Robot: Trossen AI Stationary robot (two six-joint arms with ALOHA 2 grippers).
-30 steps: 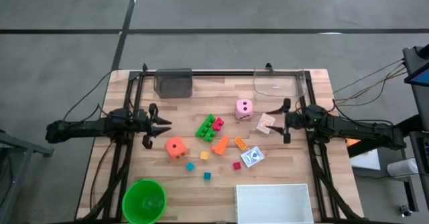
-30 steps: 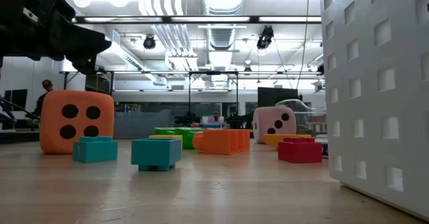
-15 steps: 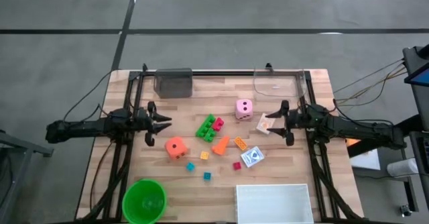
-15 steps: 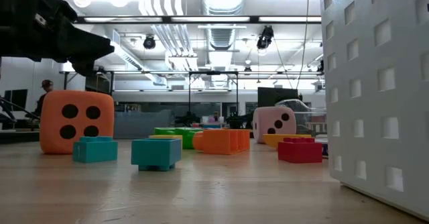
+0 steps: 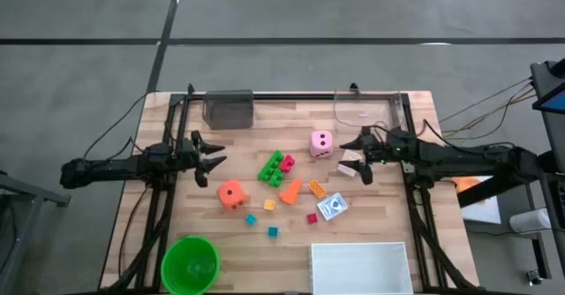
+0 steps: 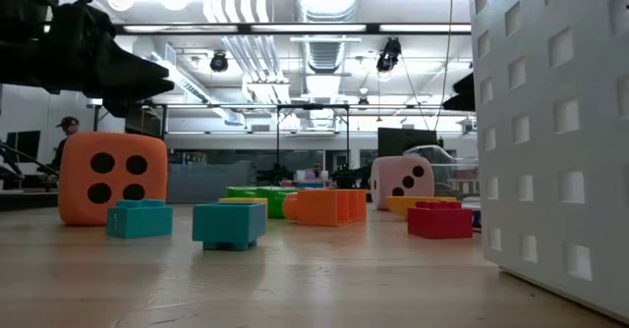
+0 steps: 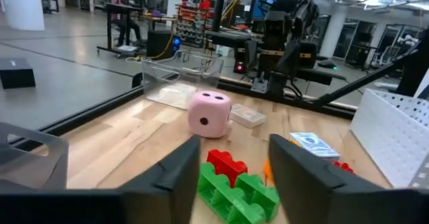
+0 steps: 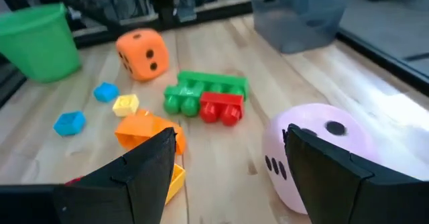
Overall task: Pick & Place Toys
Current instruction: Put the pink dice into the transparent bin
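I'm holding the right gripper [image 5: 357, 156] with fingers spread, hovering beside the pink die [image 5: 321, 143], which is sitting just ahead of its fingertips, with a card [image 5: 350, 163] lying under them. The left gripper [image 5: 209, 159] is waiting spread too, the green bricks [image 5: 275, 167] lying ahead of it.

Two slim black jointed arms; dark cables trailing behind.

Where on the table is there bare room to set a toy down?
Bare wood lies between the green bowl and the white tray, and in front of the grey bin. The middle is crowded, from the orange die past the green bricks to the pink die.
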